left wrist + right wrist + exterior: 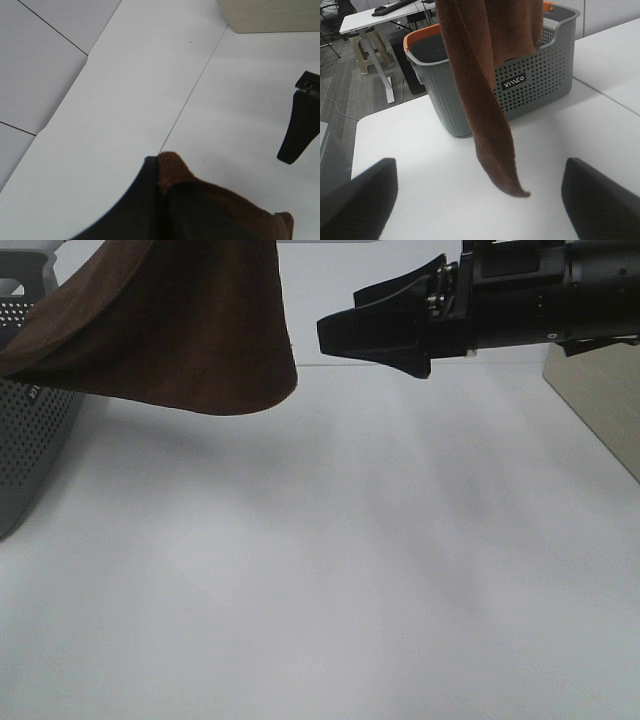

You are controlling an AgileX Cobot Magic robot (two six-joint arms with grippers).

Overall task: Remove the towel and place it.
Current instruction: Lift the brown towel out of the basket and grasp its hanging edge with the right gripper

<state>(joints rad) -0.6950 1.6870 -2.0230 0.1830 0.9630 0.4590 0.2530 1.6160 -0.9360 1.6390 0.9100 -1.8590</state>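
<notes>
Overhead, high view: towel (170, 330) aloft at the left, hem hanging above the table (350, 590) and partly before the basket (30, 440); right gripper (338, 315) just beside it, jaws spread wide, empty. Left wrist view: left gripper (157, 165) clamped shut on a small fold of cloth; thin purchase, likely to slip under the hanging weight. Right wrist view: long axis near vertical, tapering to one corner pointing down at the table; contact with the basket rim unclear, so some risk of snagging there, or of a bunched landing if lowered unsupported.
</notes>
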